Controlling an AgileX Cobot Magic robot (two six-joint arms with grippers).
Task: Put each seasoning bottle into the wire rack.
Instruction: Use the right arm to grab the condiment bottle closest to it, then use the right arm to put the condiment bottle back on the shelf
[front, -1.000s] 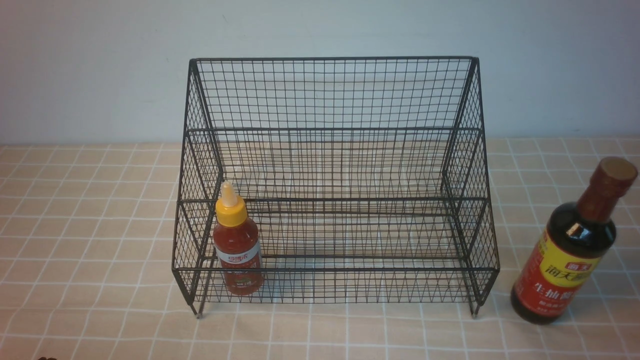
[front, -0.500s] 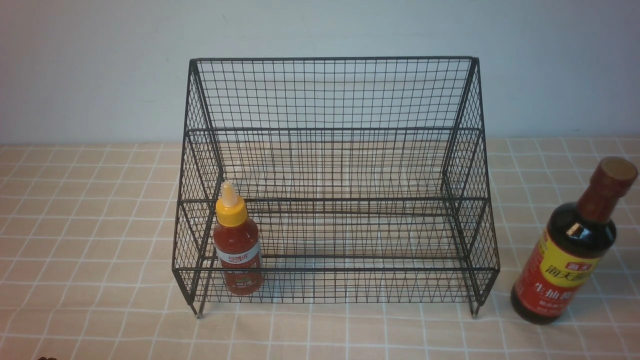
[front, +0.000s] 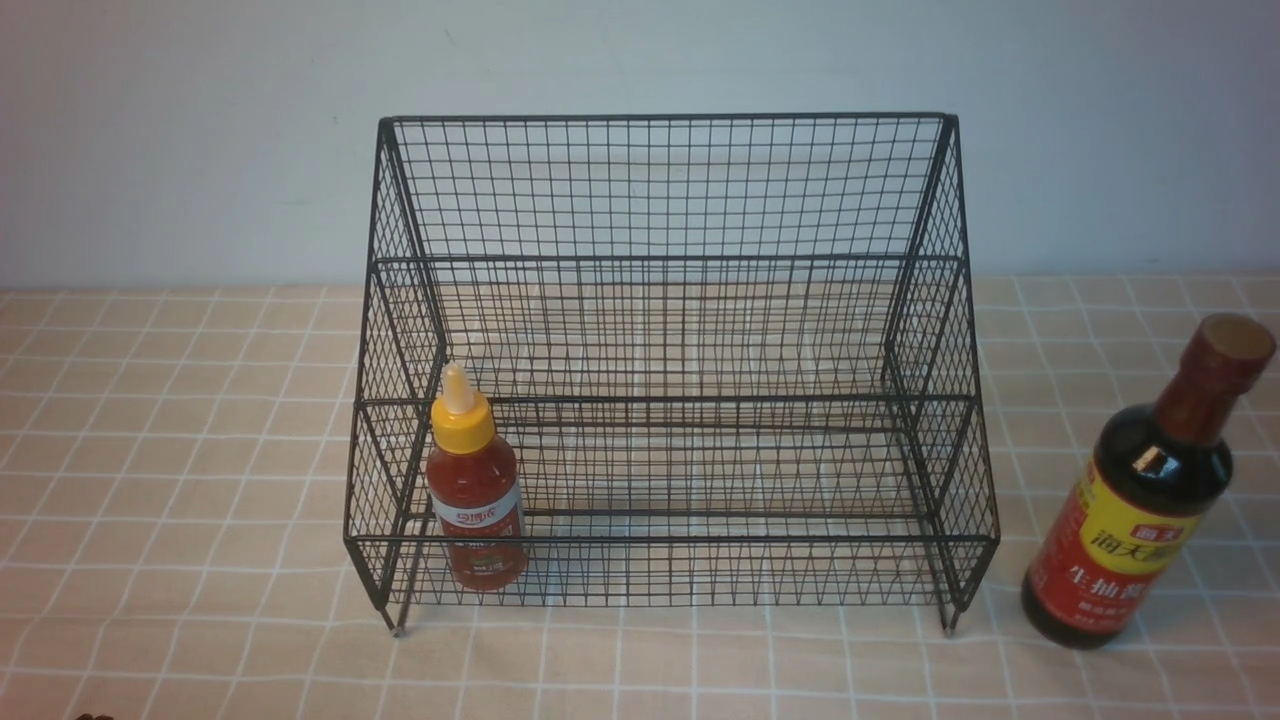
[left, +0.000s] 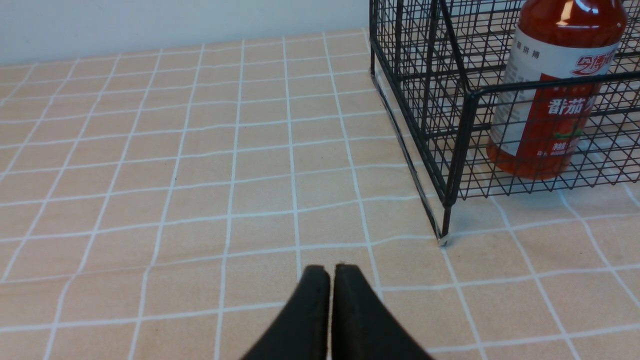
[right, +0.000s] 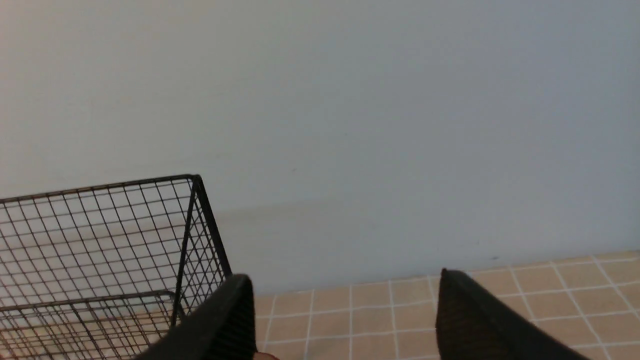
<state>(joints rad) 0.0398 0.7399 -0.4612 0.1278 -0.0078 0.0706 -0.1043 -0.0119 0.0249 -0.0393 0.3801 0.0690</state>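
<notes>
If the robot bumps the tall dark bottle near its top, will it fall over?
It might: the soy-sauce bottle is tall with a narrow neck, so a high push could tip it. It looks nearly full, so probably heavy. Its shiny shoulder may be slippery.

At the lower right of the front view, the dark soy-sauce bottle (front: 1162, 468) carries a red-and-yellow label (front: 1108, 572). It has large dark characters 海天 on the yellow band and, below them, white characters 生抽酱 on the red, cut off where the bottle curves away. The line beneath is too small to read. Left of centre, the red-sauce bottle (front: 474, 478) has a white label (front: 478, 520) with a red logo that cannot be read. The left wrist view shows white characters 番茄 on that label's red panel. The logo and fine print there are unreadable.
</notes>
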